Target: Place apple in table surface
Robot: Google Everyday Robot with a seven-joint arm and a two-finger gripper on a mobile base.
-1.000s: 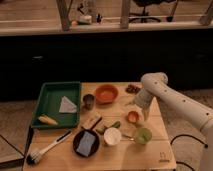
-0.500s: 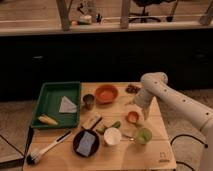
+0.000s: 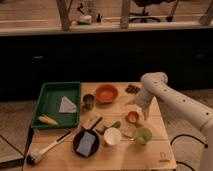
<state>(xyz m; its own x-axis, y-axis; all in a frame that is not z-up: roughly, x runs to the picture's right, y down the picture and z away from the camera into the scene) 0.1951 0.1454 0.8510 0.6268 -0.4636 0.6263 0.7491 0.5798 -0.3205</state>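
The apple (image 3: 132,117) is a small red-orange fruit with a lighter patch. It is at the right middle of the pale wooden table surface (image 3: 155,150), low over it or on it; I cannot tell which. My white arm reaches in from the right and bends down. My gripper (image 3: 137,111) is right at the apple's upper right side.
A green tray (image 3: 50,97) holding a white cloth (image 3: 66,105) and a yellow item (image 3: 48,120) lies on the left. On the table are an orange bowl (image 3: 106,93), a metal cup (image 3: 88,101), a black pan (image 3: 86,143), a white bowl (image 3: 112,136), a light-green round object (image 3: 143,135) and a brush (image 3: 47,149).
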